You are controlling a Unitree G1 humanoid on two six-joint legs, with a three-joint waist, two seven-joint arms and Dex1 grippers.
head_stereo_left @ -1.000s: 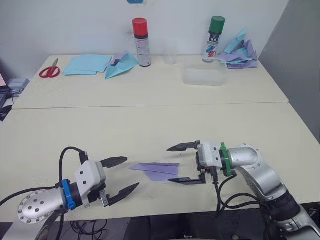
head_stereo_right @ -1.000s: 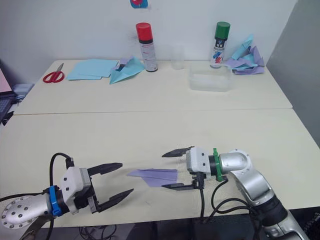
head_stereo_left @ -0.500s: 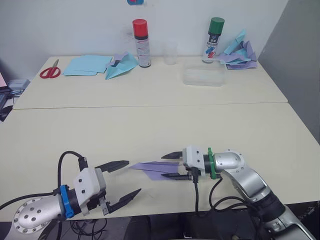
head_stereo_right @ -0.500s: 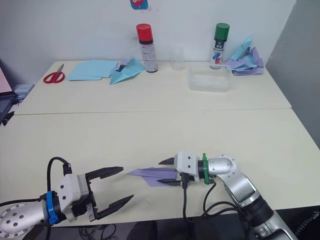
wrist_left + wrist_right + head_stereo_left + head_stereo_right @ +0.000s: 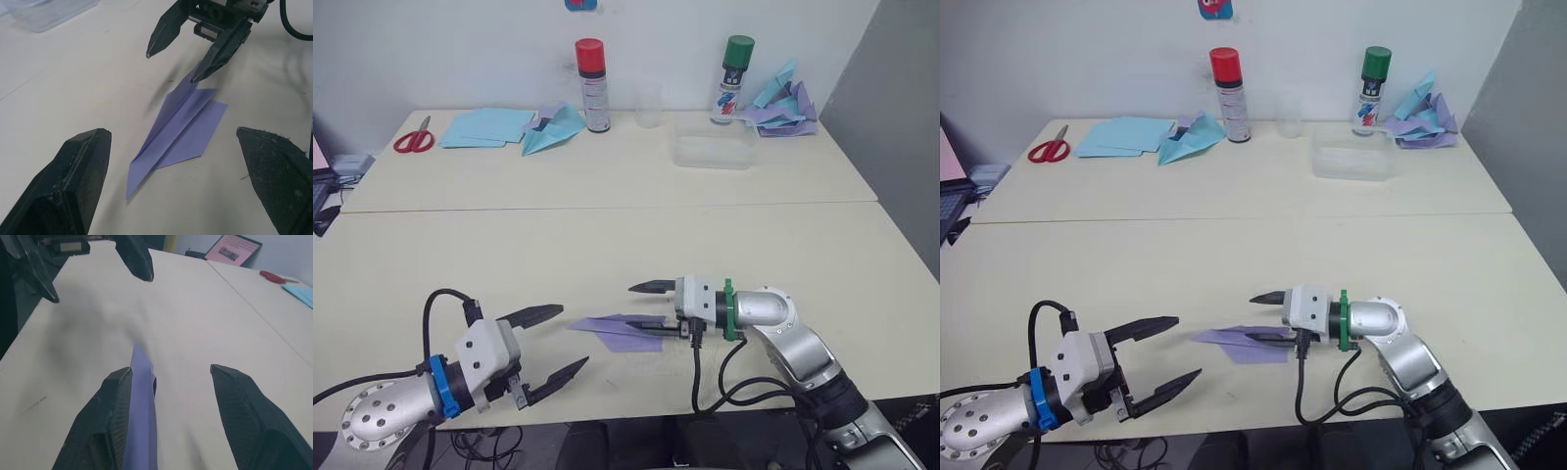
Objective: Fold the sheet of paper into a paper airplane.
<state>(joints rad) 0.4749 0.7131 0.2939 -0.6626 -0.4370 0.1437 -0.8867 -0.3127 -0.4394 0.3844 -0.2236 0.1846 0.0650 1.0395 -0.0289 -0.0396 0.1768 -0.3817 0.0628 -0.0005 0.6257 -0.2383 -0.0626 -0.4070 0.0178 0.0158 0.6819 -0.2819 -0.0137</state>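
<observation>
The sheet of paper lies flat near the table's front edge, folded into a narrow lavender paper airplane (image 5: 622,331) whose nose points toward my left arm. My right gripper (image 5: 642,310) is open at the plane's tail. One of its fingers (image 5: 210,61) touches the raised centre fold and the other hangs above the table. The plane (image 5: 144,431) runs along the inner side of one finger in the right wrist view. My left gripper (image 5: 570,338) is open just off the nose, apart from the plane (image 5: 181,127).
At the back of the table stand a red spray can (image 5: 590,83), a clear cup (image 5: 649,103), a green spray can (image 5: 736,76) and a clear plastic box (image 5: 712,150). Scissors (image 5: 411,137), pale blue sheets (image 5: 484,125), a pale blue plane (image 5: 551,129) and a heap of planes (image 5: 781,103) lie there too.
My right gripper has moved left from beside the plane onto its tail. Its jaws have narrowed, the lower finger nearer the upper. The left gripper has barely moved.
</observation>
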